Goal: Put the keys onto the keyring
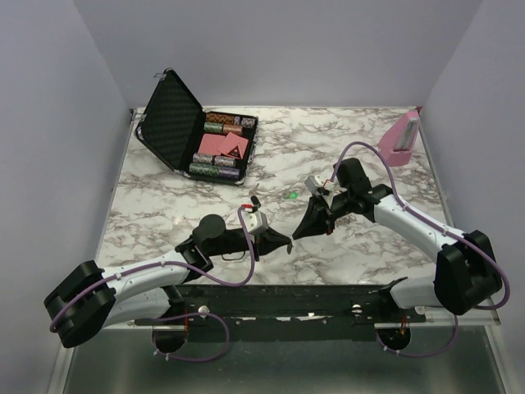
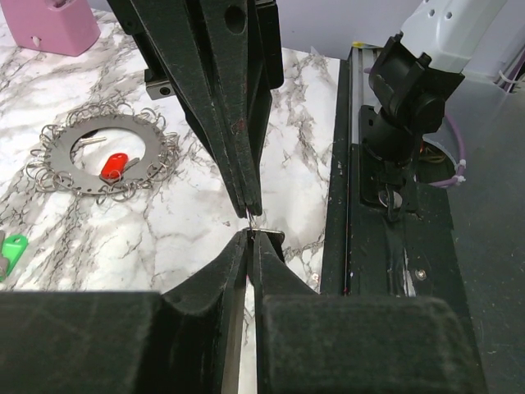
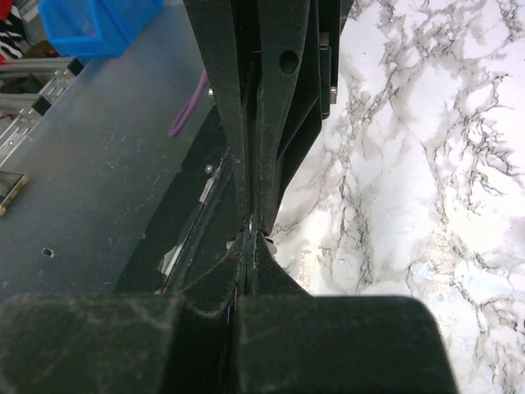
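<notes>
Handover looks underway: right gripper [image 3: 248, 240] pinched together, left gripper [image 2: 253, 240] showing a bare slit, silvery bit [image 2: 256, 223] between tips, holder unclear. Next: fine threading onto the keyring [image 2: 143, 135].

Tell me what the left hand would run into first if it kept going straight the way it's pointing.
The right hand, most likely. The left hand points tip to tip at it, almost touching, with only a small silvery bit between them.

Dull silvery metal keyring [image 2: 146, 148] at left; glossy red plastic key head [image 2: 115, 165]; polished marble-patterned table [image 2: 189, 205]; smooth pink plastic stand [image 2: 49, 29].
</notes>
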Robot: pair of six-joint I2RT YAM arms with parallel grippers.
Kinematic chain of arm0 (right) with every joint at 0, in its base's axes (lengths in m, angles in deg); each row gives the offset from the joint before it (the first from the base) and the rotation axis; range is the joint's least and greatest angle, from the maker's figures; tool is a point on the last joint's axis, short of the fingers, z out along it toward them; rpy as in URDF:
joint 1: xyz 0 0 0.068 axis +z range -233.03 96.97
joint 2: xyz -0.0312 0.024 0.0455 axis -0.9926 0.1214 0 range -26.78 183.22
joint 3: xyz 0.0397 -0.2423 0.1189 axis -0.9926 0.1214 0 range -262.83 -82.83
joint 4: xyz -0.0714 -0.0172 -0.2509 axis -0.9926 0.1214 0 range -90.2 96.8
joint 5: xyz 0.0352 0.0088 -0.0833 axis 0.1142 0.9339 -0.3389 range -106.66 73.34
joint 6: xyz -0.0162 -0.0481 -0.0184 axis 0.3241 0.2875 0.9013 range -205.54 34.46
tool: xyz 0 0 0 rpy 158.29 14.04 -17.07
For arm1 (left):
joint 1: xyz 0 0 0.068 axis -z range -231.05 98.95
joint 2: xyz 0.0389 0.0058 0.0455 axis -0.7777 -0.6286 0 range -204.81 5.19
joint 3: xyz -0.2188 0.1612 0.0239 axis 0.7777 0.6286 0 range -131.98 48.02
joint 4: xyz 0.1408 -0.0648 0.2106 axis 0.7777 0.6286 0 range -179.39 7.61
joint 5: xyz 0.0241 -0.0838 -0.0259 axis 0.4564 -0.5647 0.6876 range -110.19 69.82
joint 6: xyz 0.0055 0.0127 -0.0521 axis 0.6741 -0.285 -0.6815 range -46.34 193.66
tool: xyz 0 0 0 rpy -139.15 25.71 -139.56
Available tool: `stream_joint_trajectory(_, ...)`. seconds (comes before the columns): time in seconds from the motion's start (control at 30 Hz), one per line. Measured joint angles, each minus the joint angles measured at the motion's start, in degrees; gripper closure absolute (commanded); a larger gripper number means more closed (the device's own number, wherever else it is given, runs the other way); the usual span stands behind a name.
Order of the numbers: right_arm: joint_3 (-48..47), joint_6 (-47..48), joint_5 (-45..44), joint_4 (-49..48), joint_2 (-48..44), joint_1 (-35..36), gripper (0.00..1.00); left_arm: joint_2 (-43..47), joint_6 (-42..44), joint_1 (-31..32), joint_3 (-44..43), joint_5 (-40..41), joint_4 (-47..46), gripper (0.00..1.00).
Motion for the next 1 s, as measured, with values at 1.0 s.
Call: stream_joint_trajectory(1.0,0.02,-4.81,-0.85,-2.23,0.0,0.0,0.62,1.33,0.46,-0.04,-12.94,5.64,29.53,1.0)
